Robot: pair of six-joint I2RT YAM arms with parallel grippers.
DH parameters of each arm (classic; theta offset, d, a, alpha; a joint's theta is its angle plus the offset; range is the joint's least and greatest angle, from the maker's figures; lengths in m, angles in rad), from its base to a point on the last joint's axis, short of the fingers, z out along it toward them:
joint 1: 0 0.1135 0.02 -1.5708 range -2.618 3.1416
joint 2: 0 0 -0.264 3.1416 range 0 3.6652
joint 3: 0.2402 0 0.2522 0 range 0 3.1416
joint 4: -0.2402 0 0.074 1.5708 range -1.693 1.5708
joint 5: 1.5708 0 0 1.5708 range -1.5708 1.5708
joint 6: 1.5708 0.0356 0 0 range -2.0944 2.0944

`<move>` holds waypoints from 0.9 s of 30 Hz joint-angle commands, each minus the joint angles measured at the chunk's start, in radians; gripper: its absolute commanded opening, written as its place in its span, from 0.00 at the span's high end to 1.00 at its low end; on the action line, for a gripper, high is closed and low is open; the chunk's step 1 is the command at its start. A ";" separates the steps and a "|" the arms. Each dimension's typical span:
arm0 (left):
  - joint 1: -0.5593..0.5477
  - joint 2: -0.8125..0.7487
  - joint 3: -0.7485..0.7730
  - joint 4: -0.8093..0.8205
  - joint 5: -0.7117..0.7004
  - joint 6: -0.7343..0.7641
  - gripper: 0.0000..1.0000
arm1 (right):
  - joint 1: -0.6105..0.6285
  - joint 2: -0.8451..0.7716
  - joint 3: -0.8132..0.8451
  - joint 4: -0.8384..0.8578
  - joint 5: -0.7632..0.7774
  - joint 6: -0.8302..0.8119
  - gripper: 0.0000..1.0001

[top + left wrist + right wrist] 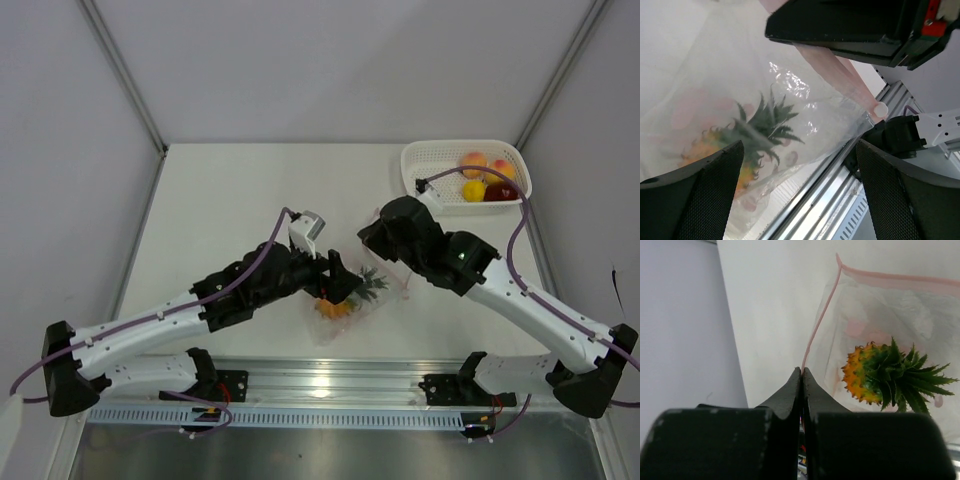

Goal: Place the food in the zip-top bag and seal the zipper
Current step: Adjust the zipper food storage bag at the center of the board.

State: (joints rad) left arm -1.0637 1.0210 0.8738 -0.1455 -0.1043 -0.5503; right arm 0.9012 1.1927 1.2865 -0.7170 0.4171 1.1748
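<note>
Top view: the clear, floppy plastic zip-top bag [372, 300] lies near the white table [250, 200]'s front edge, with the orange toy pineapple with green crown [335, 307] inside. Open room lies behind.

Left wrist: the left gripper [797, 145] stands spread over limp, likely slippery film.

Right wrist: the right gripper [802, 372] pinches the thin pink-red side edge of the bag, probably the firmest hold.

White table [230, 200], pale grey walls [330, 60]
</note>
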 commanded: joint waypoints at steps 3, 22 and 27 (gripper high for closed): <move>-0.018 0.024 -0.009 0.184 -0.021 0.093 0.03 | 0.018 0.027 0.103 0.027 -0.034 0.035 0.99; -0.018 0.137 0.016 0.215 -0.055 0.089 0.12 | 0.041 0.024 0.102 0.053 -0.037 0.074 0.98; -0.018 0.136 0.007 0.204 -0.045 0.093 0.40 | 0.036 0.016 0.077 0.076 -0.063 0.026 0.90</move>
State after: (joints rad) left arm -1.0752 1.1633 0.8661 0.0395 -0.1432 -0.4511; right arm 0.9363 1.2194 1.3571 -0.6952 0.3645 1.2385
